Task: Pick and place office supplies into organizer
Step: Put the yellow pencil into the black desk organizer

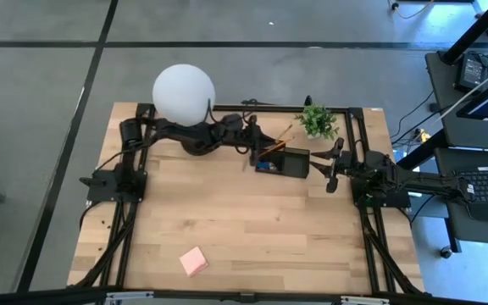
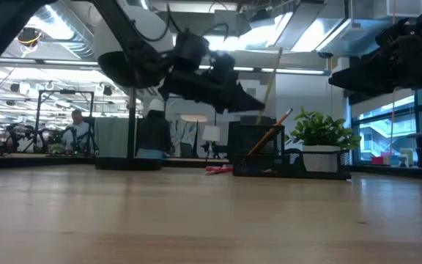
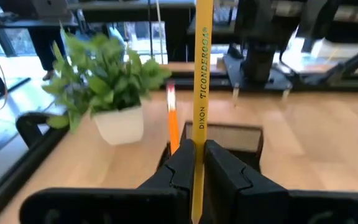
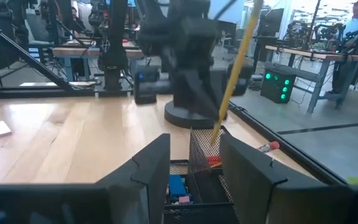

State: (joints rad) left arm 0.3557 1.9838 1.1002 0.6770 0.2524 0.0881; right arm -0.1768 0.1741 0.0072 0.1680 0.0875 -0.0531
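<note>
My left gripper (image 3: 197, 154) hovers over the black mesh organizer (image 1: 283, 161) at the table's far side, shut on a yellow wooden pencil (image 3: 202, 74). A second pencil (image 3: 172, 121) with a pink eraser stands leaning inside the organizer (image 2: 269, 155). A blue eraser (image 4: 176, 185) and something red (image 4: 213, 160) lie in its compartments. The pink sticky-note pad (image 1: 193, 261) lies flat near the table's near edge. My right gripper (image 4: 194, 168) is open, just right of the organizer, touching nothing. My left gripper pinches the yellow pencil's shaft (image 3: 199, 146) between its two fingers, on the lower part of its length. The pencil (image 2: 272, 77) stands nearly upright, leaning slightly, most of it rising above the fingers. Its lower end (image 4: 216, 137) is at the organizer's rim; whether it touches, I cannot tell.
A small green potted plant (image 1: 318, 121) stands just beyond the organizer. The white globe lamp (image 1: 183, 93) stands on its black base at the far edge, left of it. A small red item (image 2: 218, 169) lies on the table by the organizer. Bare wood (image 1: 252, 220) spans the middle.
</note>
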